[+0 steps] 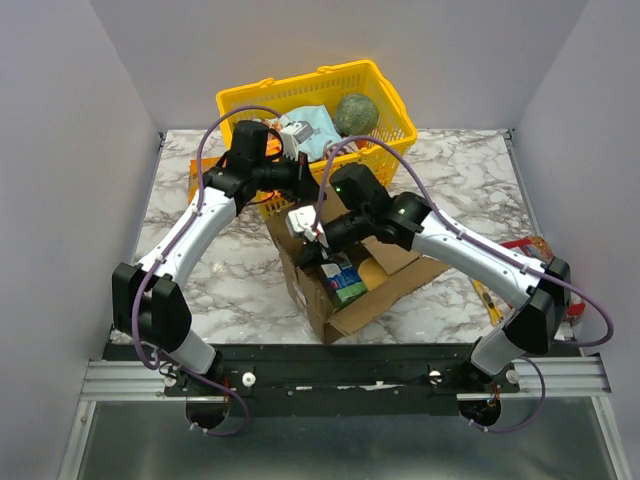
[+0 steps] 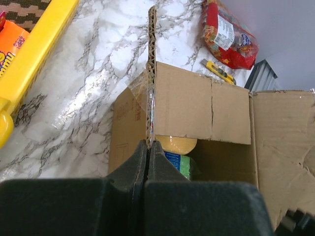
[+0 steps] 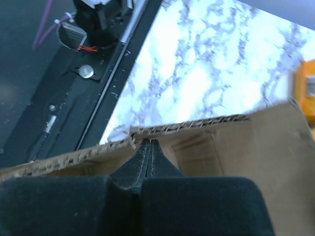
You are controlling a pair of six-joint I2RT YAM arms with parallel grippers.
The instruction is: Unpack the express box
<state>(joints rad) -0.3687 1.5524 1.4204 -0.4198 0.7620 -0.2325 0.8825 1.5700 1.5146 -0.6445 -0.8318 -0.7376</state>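
The plain brown corrugated cardboard express box [image 1: 312, 300] sits mid-table, just near of the yellow plastic basket [image 1: 390, 100]. My left end effector [image 2: 148, 146] is clamped narrow on its taped upright flap [image 2: 152, 73], and my right end effector [image 3: 149, 145] is shut and empty at a second flap [image 3: 206, 124]. Pulling unevenly could tear a flap or drag and tip the box. The faint print on its side is unreadable.

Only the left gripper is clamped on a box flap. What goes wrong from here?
1. With only the left gripper pinching a flap of the box, nothing pins it down, so pulling may lift or drag it.
2. The cracked flap may tear further.
3. The tape on the left-held flap may resist folding back.
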